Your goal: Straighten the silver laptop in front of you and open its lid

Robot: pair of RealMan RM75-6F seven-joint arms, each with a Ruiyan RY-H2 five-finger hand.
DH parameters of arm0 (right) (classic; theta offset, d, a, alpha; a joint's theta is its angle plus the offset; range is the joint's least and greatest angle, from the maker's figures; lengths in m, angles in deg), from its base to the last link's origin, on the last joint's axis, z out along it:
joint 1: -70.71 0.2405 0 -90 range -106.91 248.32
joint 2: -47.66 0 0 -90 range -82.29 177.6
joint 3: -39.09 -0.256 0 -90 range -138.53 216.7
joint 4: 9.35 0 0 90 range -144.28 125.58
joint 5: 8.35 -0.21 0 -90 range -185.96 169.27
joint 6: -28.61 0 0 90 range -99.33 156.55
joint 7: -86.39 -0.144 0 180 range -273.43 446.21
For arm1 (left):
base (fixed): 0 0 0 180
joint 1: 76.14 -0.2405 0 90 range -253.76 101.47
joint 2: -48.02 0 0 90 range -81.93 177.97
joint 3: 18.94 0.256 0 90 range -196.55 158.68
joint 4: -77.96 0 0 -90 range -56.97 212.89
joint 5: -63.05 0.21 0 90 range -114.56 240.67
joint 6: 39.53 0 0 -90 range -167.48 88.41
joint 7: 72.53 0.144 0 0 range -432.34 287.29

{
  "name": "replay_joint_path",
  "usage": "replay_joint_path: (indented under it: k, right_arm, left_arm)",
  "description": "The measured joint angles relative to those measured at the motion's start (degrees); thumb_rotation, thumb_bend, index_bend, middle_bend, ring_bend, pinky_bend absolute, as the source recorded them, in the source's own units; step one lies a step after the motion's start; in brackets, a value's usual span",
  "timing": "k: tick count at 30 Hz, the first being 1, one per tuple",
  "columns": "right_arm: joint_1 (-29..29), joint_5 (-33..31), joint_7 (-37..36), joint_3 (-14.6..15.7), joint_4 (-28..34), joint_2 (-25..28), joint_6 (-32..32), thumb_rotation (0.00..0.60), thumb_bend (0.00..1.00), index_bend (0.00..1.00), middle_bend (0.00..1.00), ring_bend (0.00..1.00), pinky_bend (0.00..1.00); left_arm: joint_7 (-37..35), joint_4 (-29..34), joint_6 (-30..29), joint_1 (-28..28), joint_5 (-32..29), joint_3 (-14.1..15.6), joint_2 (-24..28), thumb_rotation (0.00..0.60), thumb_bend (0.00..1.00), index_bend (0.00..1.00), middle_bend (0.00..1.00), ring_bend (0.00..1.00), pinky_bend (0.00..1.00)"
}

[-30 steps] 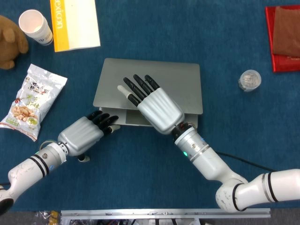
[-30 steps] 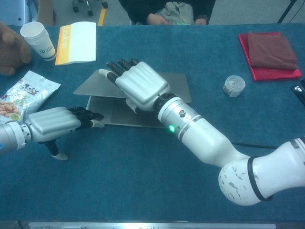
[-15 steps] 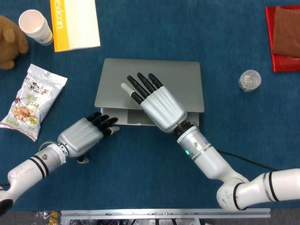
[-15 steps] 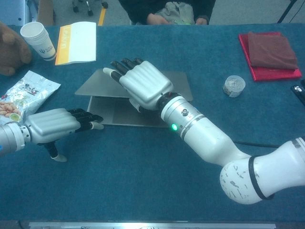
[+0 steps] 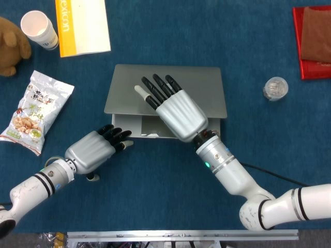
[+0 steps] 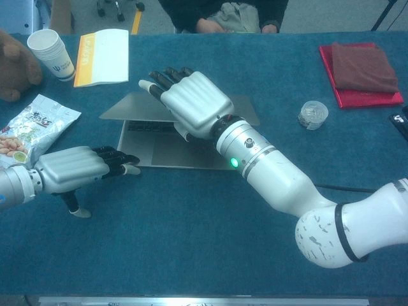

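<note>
The silver laptop [image 5: 168, 90] lies mid-bench [image 5: 248, 57], long axis running left to right, its hinge on the far side and its lid raised a little at the near edge. The right hand [image 5: 173, 106] lifts the lid with its fingers spread flat. The left hand [image 5: 95, 147] holds nothing, fingertips at the base's near-left corner. A paper cup [image 5: 39, 29] stands upright at the far left.
</note>
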State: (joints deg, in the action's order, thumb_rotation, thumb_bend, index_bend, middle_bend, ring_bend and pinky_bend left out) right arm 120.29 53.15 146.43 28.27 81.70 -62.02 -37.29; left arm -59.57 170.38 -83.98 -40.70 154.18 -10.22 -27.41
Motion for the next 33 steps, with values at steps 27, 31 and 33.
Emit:
replay_joint_path:
  k: [27,31,33]
  right_arm:
    - [2.7,-4.0,-0.8,-7.1,-3.0,6.1,-1.2,0.6,0.43,0.0,0.03,0.01,0.15]
    - [3.7,-5.3,-1.0,-8.4,-4.7,6.7,-0.9,0.6,0.43,0.0,0.03,0.01,0.15]
    - [4.1,-5.7,-1.2,-8.8,-5.5,6.9,-0.8,0.6,0.43,0.0,0.03,0.01,0.15]
  left_arm:
    - [1.2,0.4,-0.7,0.5,-1.0,0.5,-0.1,0.587,0.11,0.0,0.0,0.0,0.04]
    - [1.6,0.7,-0.8,0.5,-1.3,0.5,0.0,0.584,0.11,0.0,0.0,0.0,0.04]
    - [1.7,0.8,-0.8,0.5,-1.4,0.5,0.1,0.582,0.11,0.0,0.0,0.0,0.04]
